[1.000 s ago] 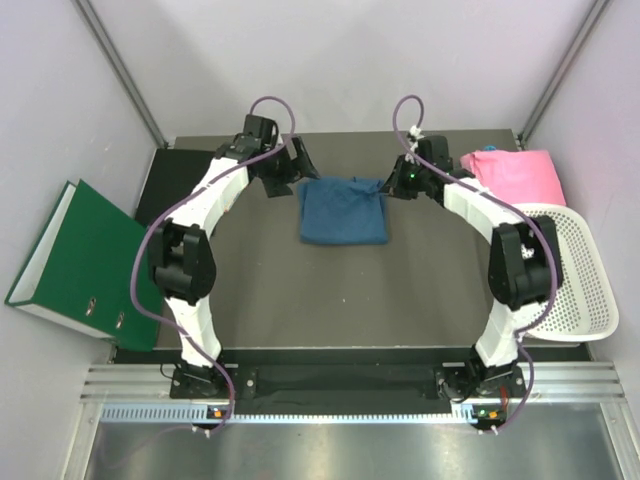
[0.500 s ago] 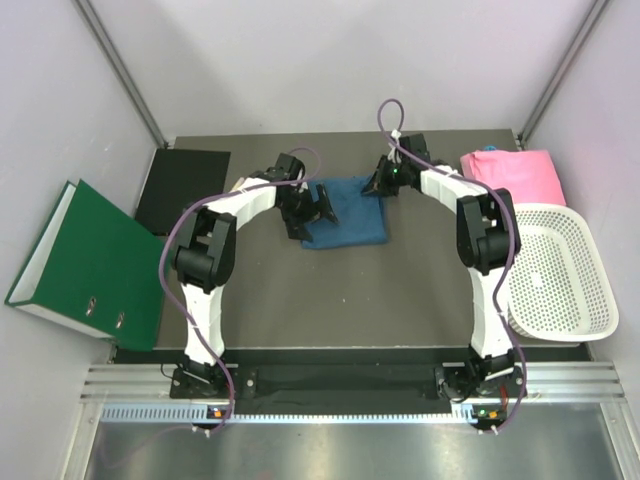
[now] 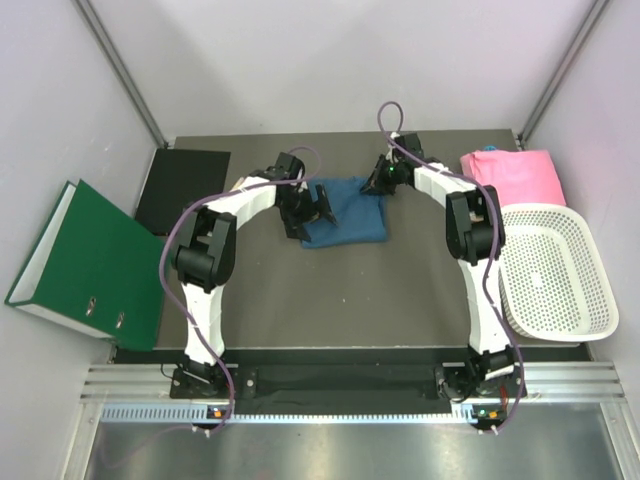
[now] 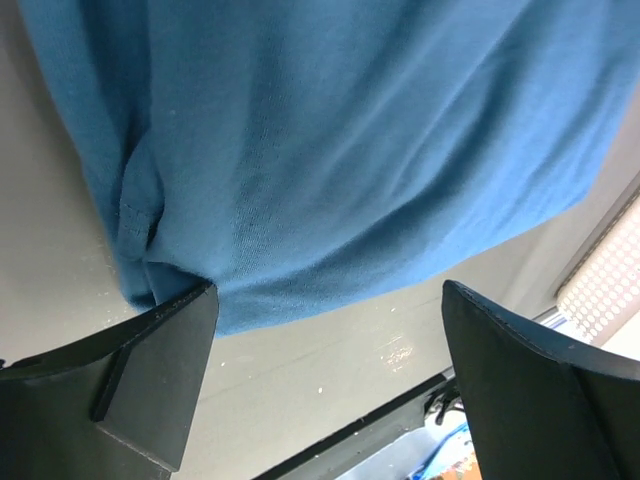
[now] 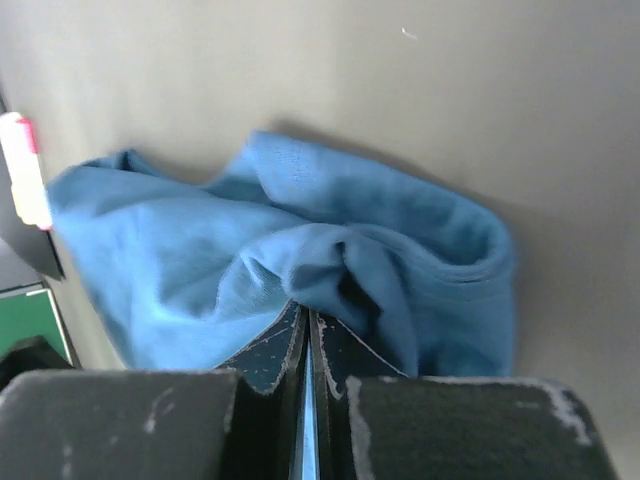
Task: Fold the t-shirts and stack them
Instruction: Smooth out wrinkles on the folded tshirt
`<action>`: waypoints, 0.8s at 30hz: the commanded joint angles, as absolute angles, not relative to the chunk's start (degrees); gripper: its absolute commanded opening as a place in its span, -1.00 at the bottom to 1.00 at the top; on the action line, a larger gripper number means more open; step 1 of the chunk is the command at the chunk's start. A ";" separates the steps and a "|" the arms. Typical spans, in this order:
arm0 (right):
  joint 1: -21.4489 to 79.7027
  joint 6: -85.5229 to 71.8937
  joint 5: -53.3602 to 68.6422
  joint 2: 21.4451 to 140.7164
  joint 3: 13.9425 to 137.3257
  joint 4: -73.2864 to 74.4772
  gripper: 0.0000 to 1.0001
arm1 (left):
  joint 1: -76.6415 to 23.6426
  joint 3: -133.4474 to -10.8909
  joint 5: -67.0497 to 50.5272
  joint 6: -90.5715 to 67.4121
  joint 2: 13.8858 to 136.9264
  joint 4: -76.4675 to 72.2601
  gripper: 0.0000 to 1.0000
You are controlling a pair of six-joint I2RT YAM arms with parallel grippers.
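Since a second ago we swing both arms onto the folded teal shirt (image 3: 350, 215): left gripper (image 4: 330, 340) spread apart at its nine o'clock edge, right gripper (image 5: 308, 330) clamped on its one o'clock corner. We judge stacking with the pink shirt (image 3: 515, 175) remains.

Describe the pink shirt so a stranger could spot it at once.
Start at the white mesh basket on the right. Just beyond its far rim, in the far right corner, lies the pink shirt. It is the only pink cloth; the blue shirt lies farther left.

Left tool (image 4: 325, 300) wide, right tool (image 5: 308, 318) pinched.
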State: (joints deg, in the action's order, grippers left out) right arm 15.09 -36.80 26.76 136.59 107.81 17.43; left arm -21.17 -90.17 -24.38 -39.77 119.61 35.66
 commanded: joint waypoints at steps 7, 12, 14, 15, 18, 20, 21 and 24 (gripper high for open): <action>13.80 -20.34 2.58 115.45 109.52 30.49 -0.21 | -20.92 -99.58 -19.60 -31.56 111.89 43.77 0.96; 13.89 -9.95 -17.20 106.44 107.58 33.56 0.99 | -20.92 -99.58 -18.55 -28.13 109.69 45.35 0.96; 13.88 -5.03 -23.86 106.78 109.15 35.32 0.99 | -20.74 -99.41 -18.72 -26.64 109.86 45.88 0.96; 13.97 -2.14 -26.52 107.57 110.73 37.59 0.99 | -20.74 -99.40 -18.63 -26.20 110.21 46.31 0.96; 15.81 3.74 -42.05 112.40 113.54 42.62 0.99 | -20.39 -98.96 -18.81 -24.96 111.09 46.67 0.96; 18.00 6.49 -54.16 116.01 112.16 41.50 0.99 | -19.95 -98.62 -19.51 -24.35 111.36 46.41 0.96; 18.80 8.51 -57.10 116.62 109.71 40.61 0.99 | -19.86 -98.53 -19.86 -24.08 111.53 46.49 0.96; 22.32 14.03 -71.16 121.54 106.97 35.70 0.99 | -19.16 -98.00 -21.35 -23.64 111.88 46.23 0.96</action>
